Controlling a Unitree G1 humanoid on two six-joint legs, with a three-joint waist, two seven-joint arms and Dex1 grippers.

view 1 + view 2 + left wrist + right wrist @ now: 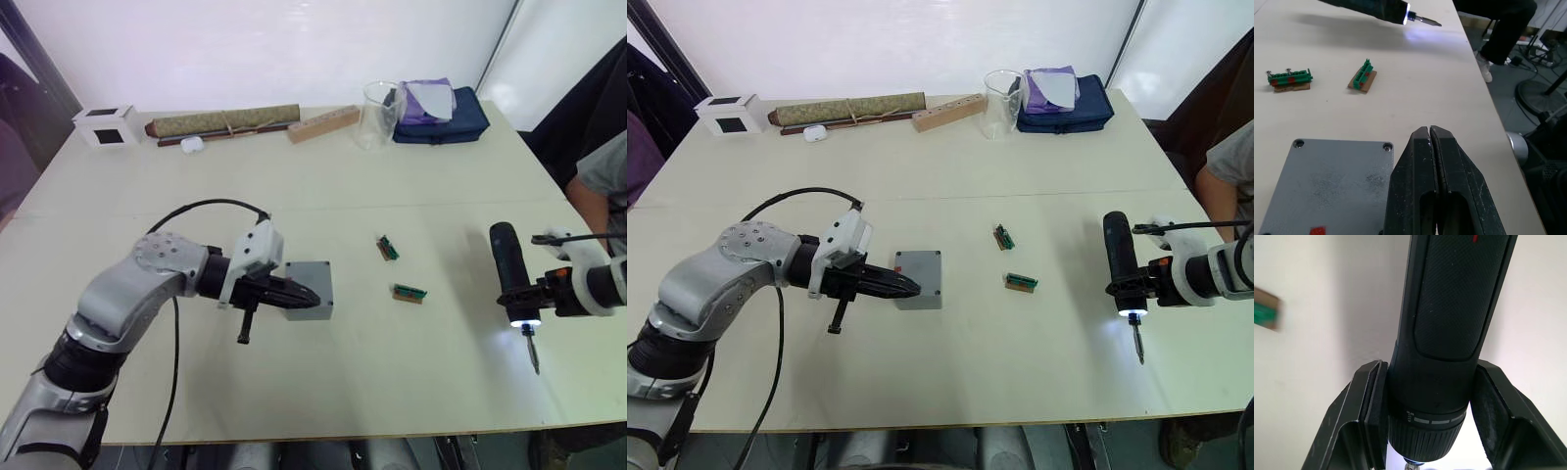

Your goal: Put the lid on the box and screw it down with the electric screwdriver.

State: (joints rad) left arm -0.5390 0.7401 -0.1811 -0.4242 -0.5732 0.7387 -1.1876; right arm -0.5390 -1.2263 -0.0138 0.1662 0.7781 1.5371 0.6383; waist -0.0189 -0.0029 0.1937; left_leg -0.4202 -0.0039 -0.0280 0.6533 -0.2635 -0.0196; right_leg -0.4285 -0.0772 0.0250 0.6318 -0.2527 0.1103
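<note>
The grey box stands on the table left of centre, a small red mark at its left edge. Its top is a flat grey plate with corner holes, the lid, which seems to lie flush on the box. My left gripper is shut with nothing in it, its fingers lying along the box's near edge; I cannot tell whether they touch it. At the right, my right gripper is shut on the black electric screwdriver. The screwdriver hangs above the table with its light on and its bit pointing at the near edge.
Two small green terminal blocks lie between the box and the screwdriver. Along the far edge are a white cube, a rolled mat, a wooden block, a clear beaker and a blue pouch. A person's arm is at the right edge.
</note>
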